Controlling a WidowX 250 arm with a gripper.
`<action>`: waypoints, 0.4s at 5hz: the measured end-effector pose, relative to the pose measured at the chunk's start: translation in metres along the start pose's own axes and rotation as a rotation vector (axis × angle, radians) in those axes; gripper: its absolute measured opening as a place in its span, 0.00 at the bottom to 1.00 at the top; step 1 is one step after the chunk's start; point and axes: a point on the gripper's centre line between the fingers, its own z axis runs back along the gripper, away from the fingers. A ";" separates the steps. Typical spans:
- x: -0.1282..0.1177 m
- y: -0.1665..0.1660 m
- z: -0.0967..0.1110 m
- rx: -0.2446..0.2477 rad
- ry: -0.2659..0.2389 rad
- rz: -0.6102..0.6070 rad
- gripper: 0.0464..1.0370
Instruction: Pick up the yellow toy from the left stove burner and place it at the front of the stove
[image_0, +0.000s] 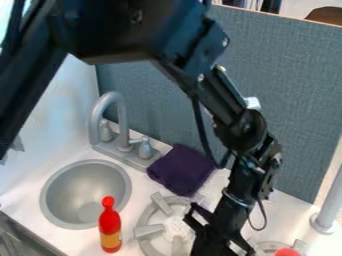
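I positioned the black metal gripper near the round grey burner; I could not tell its opening; the red plastic bottle stood beside the round grey sink, long axis vertical, tip upward.

To the left of my pincer I record a sink and faucet of smooth grey, metal-like finish, a purple cloth of matt, soft surface, and a red bottle of smooth plastic appearance.
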 end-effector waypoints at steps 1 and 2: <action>-0.006 0.001 -0.016 0.008 0.090 0.045 0.05; -0.001 0.008 -0.026 0.063 0.123 0.113 0.05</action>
